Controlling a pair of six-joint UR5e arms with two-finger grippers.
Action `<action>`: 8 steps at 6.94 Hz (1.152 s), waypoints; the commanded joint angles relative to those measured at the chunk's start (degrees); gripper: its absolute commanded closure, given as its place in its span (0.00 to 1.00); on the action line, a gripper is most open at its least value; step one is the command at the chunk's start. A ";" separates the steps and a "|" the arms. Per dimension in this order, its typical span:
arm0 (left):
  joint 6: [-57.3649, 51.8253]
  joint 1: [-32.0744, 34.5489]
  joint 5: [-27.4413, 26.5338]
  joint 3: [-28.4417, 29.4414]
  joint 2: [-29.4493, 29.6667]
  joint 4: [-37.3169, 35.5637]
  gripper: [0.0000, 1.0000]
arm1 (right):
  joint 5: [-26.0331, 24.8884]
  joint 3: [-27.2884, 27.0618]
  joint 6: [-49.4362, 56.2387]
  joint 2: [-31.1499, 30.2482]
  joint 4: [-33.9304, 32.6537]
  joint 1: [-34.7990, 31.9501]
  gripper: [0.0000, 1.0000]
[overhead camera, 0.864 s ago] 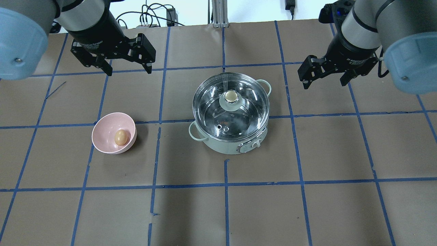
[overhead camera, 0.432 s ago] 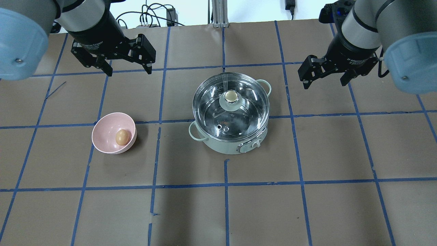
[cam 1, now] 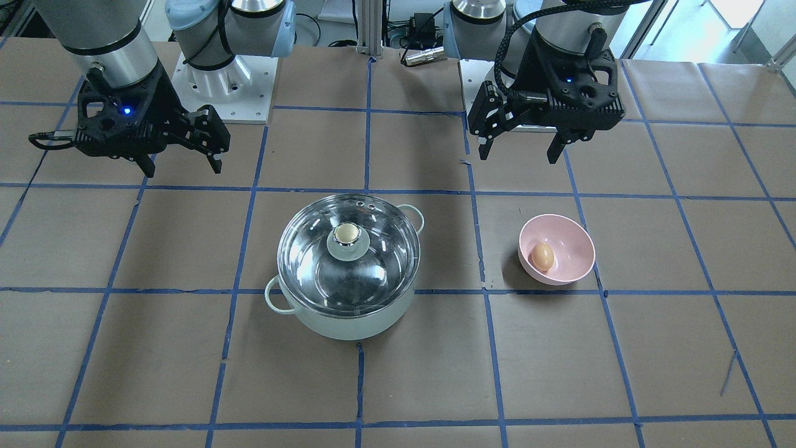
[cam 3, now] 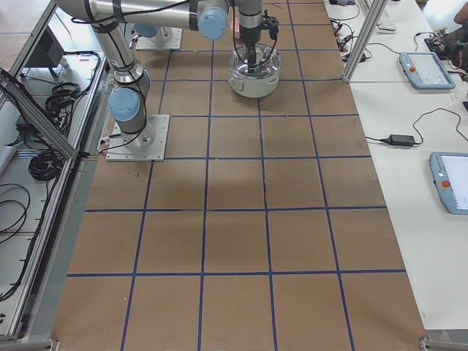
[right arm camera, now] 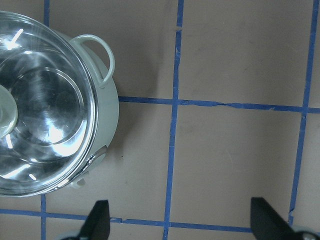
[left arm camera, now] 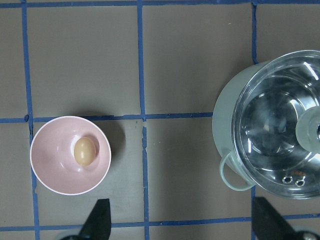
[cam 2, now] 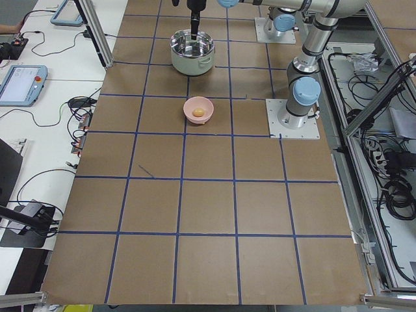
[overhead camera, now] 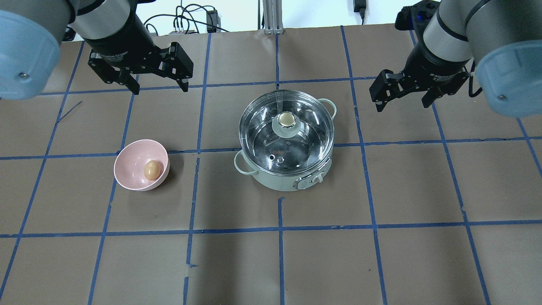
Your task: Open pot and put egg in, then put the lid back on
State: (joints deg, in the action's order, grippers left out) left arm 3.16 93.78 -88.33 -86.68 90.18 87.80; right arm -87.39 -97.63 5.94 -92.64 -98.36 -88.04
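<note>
The mint-green pot [overhead camera: 279,180] stands mid-table with the glass lid [overhead camera: 262,127] on it, its gold-topped knob [overhead camera: 286,120] upright. The tan egg [overhead camera: 152,170] lies in a pink bowl [overhead camera: 127,169] to the pot's left. My left gripper [overhead camera: 160,87] is open and empty, high behind the bowl. My right gripper [overhead camera: 402,103] is open and empty, high to the pot's right. The left wrist view shows the egg [left arm camera: 84,151], the bowl [left arm camera: 50,165] and the pot [left arm camera: 227,125]. The right wrist view shows the pot [right arm camera: 111,115] and the lid [right arm camera: 45,110].
The table is covered in brown paper with a blue tape grid [overhead camera: 279,228]. The pot's control knob [overhead camera: 315,179] faces the near edge. Cables and a metal post [overhead camera: 271,17] sit beyond the far edge.
</note>
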 commanded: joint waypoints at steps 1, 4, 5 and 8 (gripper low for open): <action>-0.26 -0.17 0.00 -0.24 0.00 0.00 0.00 | 0.56 0.51 -4.49 1.66 -3.47 -4.21 0.00; -5.93 -3.31 -0.17 -3.30 0.17 -0.09 0.00 | 0.64 1.22 -21.45 8.60 -13.67 -14.15 0.00; -10.50 -11.08 0.17 -6.02 0.17 0.43 0.00 | 0.73 1.21 -23.75 12.19 -16.22 -15.05 0.00; -22.63 -21.51 -0.26 -18.48 1.31 -7.70 0.02 | 2.75 1.21 -32.64 16.08 -21.52 -19.27 0.00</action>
State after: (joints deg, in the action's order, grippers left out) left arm -14.60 75.77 -88.55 -100.20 90.82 83.82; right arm -84.96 -96.42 -24.12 -77.74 -118.97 -106.26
